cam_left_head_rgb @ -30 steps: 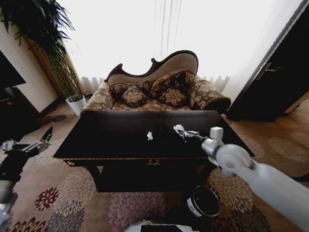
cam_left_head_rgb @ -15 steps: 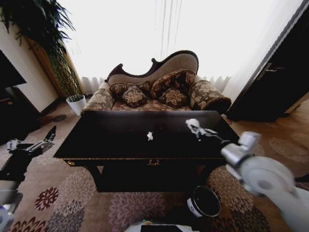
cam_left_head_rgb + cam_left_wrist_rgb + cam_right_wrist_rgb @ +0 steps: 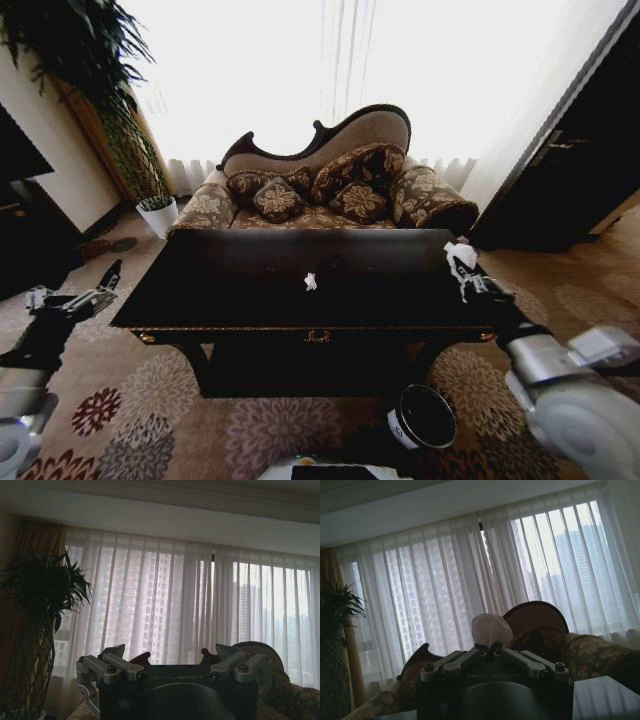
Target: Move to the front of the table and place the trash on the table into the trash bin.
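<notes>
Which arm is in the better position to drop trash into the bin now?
The right. Its gripper is shut on a tissue wad near the table's right end, with the trash bin on that side. The left gripper holds nothing, off the table's left end.

The worktop point(image 3: 250, 285) was dark wood with a glossy, mirror-smooth top and a small gilt metal ornament point(image 3: 317, 337) at its front edge, and a crumpled wad of soft white tissue point(image 3: 310, 282) lay on it. The right gripper point(image 3: 463, 265), of matt grey metal links on a black body, had its jaws closed on another lumpy paper wad point(image 3: 490, 628). The trash bin point(image 3: 422, 417) looked like smooth black plastic with a pale rim.
</notes>
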`<state>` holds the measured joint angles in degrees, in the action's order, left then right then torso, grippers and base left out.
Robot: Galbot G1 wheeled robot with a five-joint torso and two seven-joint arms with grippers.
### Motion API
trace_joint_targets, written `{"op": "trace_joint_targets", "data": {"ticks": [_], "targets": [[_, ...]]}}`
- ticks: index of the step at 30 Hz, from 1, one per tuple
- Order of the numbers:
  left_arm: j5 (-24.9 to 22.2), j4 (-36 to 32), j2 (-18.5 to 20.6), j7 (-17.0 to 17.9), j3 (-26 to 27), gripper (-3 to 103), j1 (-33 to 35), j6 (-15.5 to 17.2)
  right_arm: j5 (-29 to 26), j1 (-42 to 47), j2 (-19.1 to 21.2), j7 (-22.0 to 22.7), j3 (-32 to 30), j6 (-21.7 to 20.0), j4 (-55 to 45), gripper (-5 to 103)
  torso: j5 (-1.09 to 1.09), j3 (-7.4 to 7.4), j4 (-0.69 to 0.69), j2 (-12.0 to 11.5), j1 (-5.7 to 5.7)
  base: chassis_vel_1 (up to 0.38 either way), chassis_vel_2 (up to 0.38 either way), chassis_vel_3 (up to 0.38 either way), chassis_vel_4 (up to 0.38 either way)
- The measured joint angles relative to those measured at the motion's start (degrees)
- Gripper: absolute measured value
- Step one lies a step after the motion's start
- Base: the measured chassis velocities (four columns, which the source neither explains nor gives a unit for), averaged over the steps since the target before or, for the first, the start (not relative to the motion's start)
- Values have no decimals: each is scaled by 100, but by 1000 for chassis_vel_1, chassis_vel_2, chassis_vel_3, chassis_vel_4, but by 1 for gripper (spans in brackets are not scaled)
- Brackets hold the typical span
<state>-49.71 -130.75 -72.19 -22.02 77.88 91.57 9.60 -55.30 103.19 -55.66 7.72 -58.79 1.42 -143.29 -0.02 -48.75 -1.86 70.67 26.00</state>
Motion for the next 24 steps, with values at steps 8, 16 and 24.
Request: {"op": "trace_joint_targets", "data": {"ticks": [8, 16, 24], "targets": [[-17, 103, 43, -4, -33, 100, -61, -20, 490, 270, -345, -1289, 13, 1446, 690, 1, 0, 0, 1, -1, 0, 0, 0, 0, 0], [-51, 172, 28, -8, 32, 100, -83, -38, 987, 464, -952, -1906, 259, 2279, 1296, 1, 1, 0, -1, -1, 0, 0, 0, 0, 0], [-75, 231, -49, -6, 141, 100, -110, -46, 1274, 695, -1402, -2097, 373, 3153, 1896, 1, 0, 0, 0, -1, 0, 0, 0, 0, 0]]}}
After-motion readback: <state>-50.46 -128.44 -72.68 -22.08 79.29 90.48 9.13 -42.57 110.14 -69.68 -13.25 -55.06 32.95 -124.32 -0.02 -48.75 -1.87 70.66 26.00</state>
